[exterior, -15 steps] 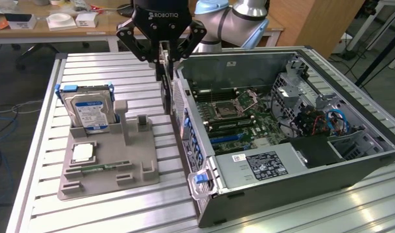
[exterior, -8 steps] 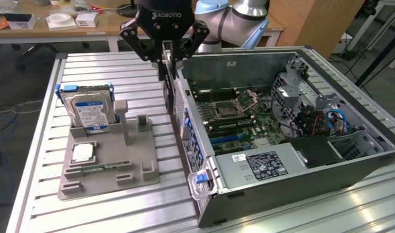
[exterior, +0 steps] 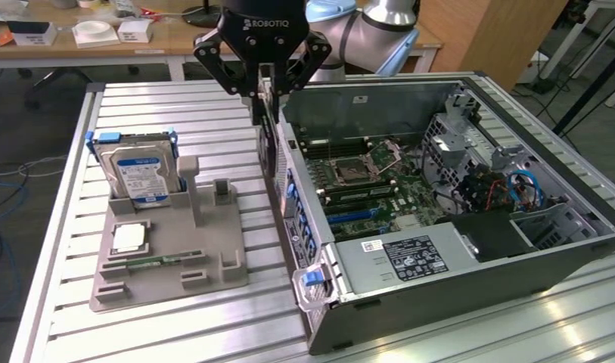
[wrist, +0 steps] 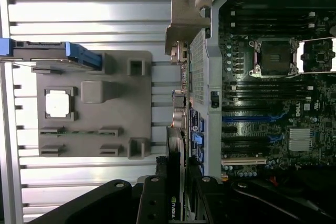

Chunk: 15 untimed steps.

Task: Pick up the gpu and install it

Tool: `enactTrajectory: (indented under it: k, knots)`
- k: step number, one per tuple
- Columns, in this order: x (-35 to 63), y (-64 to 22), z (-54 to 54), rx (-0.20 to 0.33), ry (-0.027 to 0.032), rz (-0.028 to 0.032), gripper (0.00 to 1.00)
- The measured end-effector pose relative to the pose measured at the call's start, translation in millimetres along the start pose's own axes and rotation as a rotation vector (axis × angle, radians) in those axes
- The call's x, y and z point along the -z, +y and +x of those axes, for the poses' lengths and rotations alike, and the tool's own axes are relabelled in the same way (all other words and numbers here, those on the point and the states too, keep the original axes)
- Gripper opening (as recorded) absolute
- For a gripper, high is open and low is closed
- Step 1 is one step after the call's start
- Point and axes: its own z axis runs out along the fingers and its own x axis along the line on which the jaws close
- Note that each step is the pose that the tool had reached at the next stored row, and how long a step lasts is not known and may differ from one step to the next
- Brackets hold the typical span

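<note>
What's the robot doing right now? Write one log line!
gripper: shut on gpu | gpu: upright, off the gray holder, at the computer case wall | not yet installed

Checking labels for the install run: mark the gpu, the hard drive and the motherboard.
gpu [wrist: 174, 203], wrist view, edge with the logo.
hard drive [exterior: 141, 180], exterior view, labelled face.
motherboard [exterior: 351, 171], exterior view, CPU socket.

Bright overhd light; glare on table [exterior: 575, 314]
</note>
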Motion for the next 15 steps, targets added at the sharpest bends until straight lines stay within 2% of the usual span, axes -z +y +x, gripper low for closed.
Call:
enactTrajectory:
  k: [15]
  knots:
    - [-0.3,0.7,-8.8,0.0,0.0,-0.0001,0.26]
